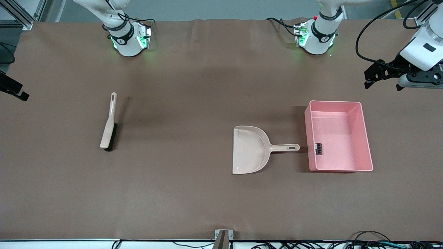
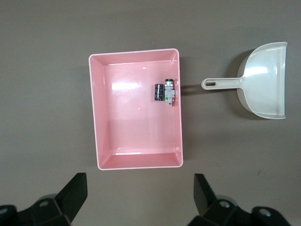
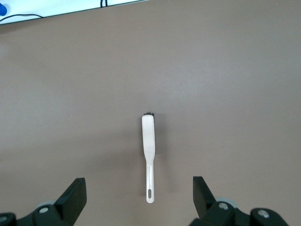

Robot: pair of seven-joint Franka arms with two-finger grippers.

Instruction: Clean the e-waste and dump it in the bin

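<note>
The pink bin (image 1: 365,138) stands toward the left arm's end of the table. Inside it the e-waste lies against the wall beside the dustpan's handle: a small black cylinder (image 2: 159,92) touching a white block (image 2: 169,92), seen together as a dark speck (image 1: 318,148). My left gripper (image 2: 140,197) hangs open and empty, high over bare table near the bin's short wall (image 2: 136,162); its place in the front view is (image 1: 383,84). My right gripper (image 3: 139,197) hangs open and empty, high over the table by the brush's handle end.
A beige dustpan (image 1: 251,149) lies empty beside the bin, its handle pointing at the bin (image 2: 265,82). A beige brush with black bristles (image 1: 110,122) lies toward the right arm's end (image 3: 149,141). Cables run along the table's front edge (image 1: 311,243).
</note>
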